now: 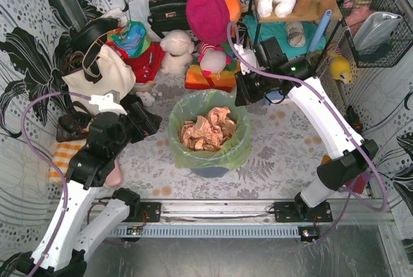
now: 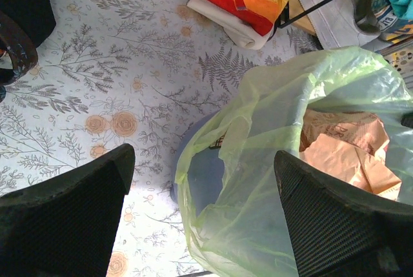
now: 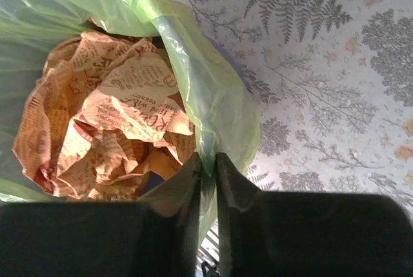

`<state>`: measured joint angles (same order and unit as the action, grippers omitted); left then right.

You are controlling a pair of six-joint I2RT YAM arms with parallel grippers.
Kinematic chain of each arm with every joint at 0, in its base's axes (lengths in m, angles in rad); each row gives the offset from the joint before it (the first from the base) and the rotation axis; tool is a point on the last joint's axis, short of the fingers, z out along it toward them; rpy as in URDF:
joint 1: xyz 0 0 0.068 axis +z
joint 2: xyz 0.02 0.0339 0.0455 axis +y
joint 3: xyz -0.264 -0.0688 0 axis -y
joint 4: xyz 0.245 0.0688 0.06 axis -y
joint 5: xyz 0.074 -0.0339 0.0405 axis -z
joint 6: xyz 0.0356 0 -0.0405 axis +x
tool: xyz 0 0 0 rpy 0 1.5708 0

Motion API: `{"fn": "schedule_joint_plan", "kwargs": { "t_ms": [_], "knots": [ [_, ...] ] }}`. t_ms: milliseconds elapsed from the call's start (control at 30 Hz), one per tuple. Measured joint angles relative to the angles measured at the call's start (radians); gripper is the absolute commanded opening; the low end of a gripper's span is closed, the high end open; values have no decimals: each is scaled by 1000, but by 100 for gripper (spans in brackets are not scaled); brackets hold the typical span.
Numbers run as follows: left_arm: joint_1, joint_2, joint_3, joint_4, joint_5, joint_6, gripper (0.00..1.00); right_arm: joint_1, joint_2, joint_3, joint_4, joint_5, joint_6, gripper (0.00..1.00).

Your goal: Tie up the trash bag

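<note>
1. We judge the tying barely begun: the trash bag (image 1: 240, 144) sits in the bin (image 1: 210, 171) in the middle of the worktop (image 1: 284, 141). Its mouth is wide open and folded over the rim, with crumpled paper (image 1: 208, 132) showing (no gathered neck, no knot).
2. The right claw (image 3: 208, 164) is almost closed, pinching a fold of the bag's rim.
3. The left claw (image 2: 203, 154) gapes wide beside the bag's opposite side, holding nothing.

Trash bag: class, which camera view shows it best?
Top external: the trash bag shows its full open rim, around paper. Left wrist shows one side; right wrist, only part of the rim.
</note>
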<state>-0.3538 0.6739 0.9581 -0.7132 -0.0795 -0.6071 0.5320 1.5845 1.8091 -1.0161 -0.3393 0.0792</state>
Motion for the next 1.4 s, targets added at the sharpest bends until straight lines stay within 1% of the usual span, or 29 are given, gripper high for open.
{"fn": "schedule_joint_plan", "kwargs": {
  "t_ms": [67, 100, 133, 167, 267, 300, 367, 500, 633, 867, 1000, 1167, 1400],
  "knots": [
    [0, -13, -8, -1, 6, -6, 98, -1, 31, 38, -16, -18, -29, 33],
    [0, -18, -10, -4, 7, -8, 98, -1, 44, 52, -18, -24, -40, 42],
    [0, -21, -11, -8, 8, -10, 99, -1, 54, 67, -21, -29, -48, 49],
    [0, -24, -13, -12, 9, -12, 99, -1, 61, 78, -25, -32, -50, 53],
    [0, -35, -27, -36, 3, -32, 99, -1, 74, 122, -35, -32, -55, 73],
    [0, -43, -38, -47, 0, -42, 100, -1, 76, 139, -36, -31, -53, 82],
    [0, -66, -69, -60, 2, -59, 98, -1, 76, 170, -36, -26, -44, 91],
    [0, -99, -142, -69, 21, -93, 93, 0, 66, 203, -35, 11, -16, 94],
    [0, -122, -222, -70, 53, -121, 95, -1, 18, 197, -29, 70, 23, 94],
    [0, -151, -251, -40, 90, -163, 88, -1, -172, 110, 10, 156, 100, 94],
    [0, -146, -314, -6, 92, -217, 85, 0, -253, 79, 15, 190, 131, 95],
    [0, -146, -401, 33, 97, -257, 82, -1, -278, 61, 24, 213, 160, 95],
    [0, -146, -456, 152, 151, -275, 81, -1, -279, 23, 33, 238, 182, 95]
  ]
}}
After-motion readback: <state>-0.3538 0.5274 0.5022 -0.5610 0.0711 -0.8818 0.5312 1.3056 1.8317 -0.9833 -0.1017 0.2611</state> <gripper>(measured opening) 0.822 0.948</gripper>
